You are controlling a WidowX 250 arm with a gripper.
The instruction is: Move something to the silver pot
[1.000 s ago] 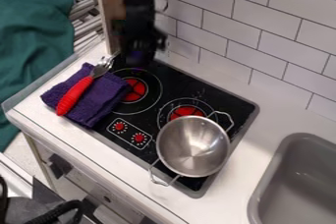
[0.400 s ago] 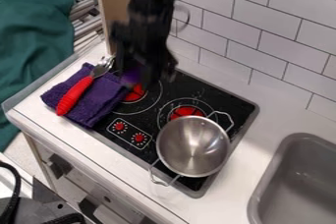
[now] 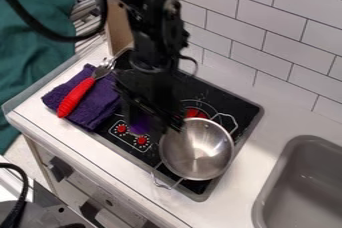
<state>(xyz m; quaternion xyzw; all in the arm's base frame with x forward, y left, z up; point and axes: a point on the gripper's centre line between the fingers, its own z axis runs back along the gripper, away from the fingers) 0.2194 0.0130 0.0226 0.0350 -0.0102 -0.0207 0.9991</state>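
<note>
the black gripper point(image 3: 157, 125) hangs over the stovetop point(image 3: 246, 122), on the pot's left, with the arm point(image 3: 150, 37) coming down from the top edge of the view. it is closed on a small purple thing point(image 3: 139, 124), parted about as far as the thing is thick; the black parts hide much of it, so its shape is hard to make out. the purple thing is above the front half of the stovetop, close to the two red knobs point(image 3: 141, 140) by the front edge, and outside the pot.

just beside it, the silver pot point(image 3: 196, 152) stands upright toward the stovetop's front right corner. one wire handle pokes out past the front edge, the other points to the back right corner. the gripper overlaps the pot's rim in the view; whether they touch i cannot tell. a red burner point(image 3: 195, 112) shows behind the pot.

at the left end of the stovetop lies a folded purple towel point(image 3: 99, 103), and on it a utensil with a red handle point(image 3: 75, 97), its metal head toward the back edge. the white counter point(image 3: 267, 144) runs on to the right, to a grey sink point(image 3: 304, 184). white tiles point(image 3: 267, 34) rise behind the back edge, and a green cloth point(image 3: 33, 67) hangs beyond the left end.
</note>
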